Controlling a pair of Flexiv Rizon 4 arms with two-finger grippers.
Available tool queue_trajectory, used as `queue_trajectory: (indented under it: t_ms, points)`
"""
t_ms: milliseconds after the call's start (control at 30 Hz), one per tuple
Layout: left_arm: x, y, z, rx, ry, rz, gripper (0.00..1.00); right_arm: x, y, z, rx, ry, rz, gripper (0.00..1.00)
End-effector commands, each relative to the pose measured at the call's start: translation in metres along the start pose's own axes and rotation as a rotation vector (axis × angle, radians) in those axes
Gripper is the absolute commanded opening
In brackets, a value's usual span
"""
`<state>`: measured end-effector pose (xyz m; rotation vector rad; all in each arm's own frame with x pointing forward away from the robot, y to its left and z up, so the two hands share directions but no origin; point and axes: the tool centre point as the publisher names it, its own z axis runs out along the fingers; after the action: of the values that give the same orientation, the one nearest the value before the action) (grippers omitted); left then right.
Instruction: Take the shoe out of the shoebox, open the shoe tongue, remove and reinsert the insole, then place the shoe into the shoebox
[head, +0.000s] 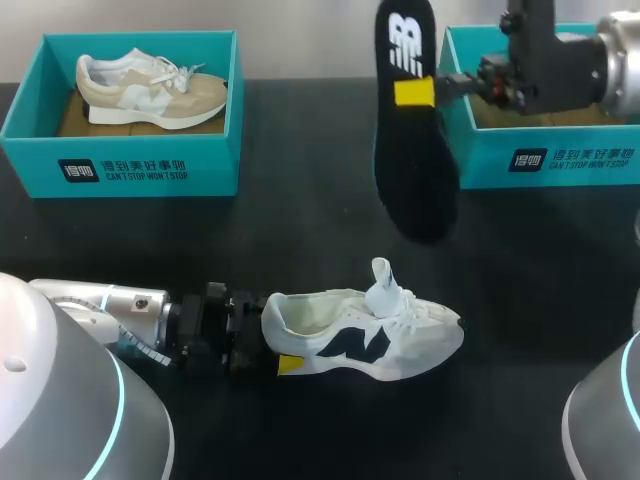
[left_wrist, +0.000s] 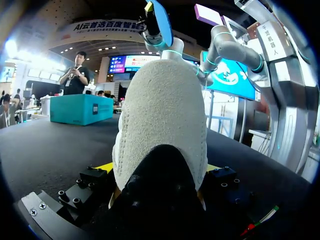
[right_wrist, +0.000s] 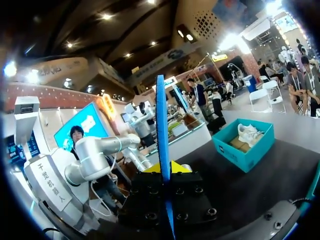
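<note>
A white shoe (head: 370, 335) with a navy side mark lies on the black table, tongue raised, toe toward the right. My left gripper (head: 278, 338) has the shoe's heel between its wide-set fingers, a yellow tip against each side. In the left wrist view the white heel (left_wrist: 160, 115) fills the space between the tips of that gripper (left_wrist: 160, 170). My right gripper (head: 415, 92) is shut on the black insole (head: 410, 160) and holds it upright in the air at the back. In the right wrist view the insole (right_wrist: 162, 130) stands edge-on in that gripper (right_wrist: 165, 167).
A teal shoebox (head: 120, 165) at the back left holds a beige shoe (head: 150, 90). A second teal shoebox (head: 545, 150) stands at the back right, partly behind my right arm. The back left shoebox (right_wrist: 245, 150) also shows in the right wrist view.
</note>
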<state>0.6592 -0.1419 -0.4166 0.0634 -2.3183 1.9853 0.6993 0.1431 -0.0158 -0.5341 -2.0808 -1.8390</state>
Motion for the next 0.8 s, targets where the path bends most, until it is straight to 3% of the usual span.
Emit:
queue_trajectory:
  t_ms: [33,133,567,800]
  points:
    - [0.000,0.003,0.000,0.000,-0.002,0.000,0.00,0.014,-0.019,-0.018,0.007,-0.013,-0.017,0.00]
    - [0.000,0.003,0.000,0.000,-0.002,0.000,0.00,0.026,-0.027,-0.028,0.021,-0.002,-0.026,0.00]
    - [0.000,0.003,0.000,0.000,-0.002,0.000,0.00,0.026,-0.027,-0.028,0.021,-0.002,-0.026,0.00]
    - [0.000,0.003,0.000,0.000,-0.002,0.000,0.00,0.048,-0.048,-0.034,0.010,0.003,-0.007,0.00]
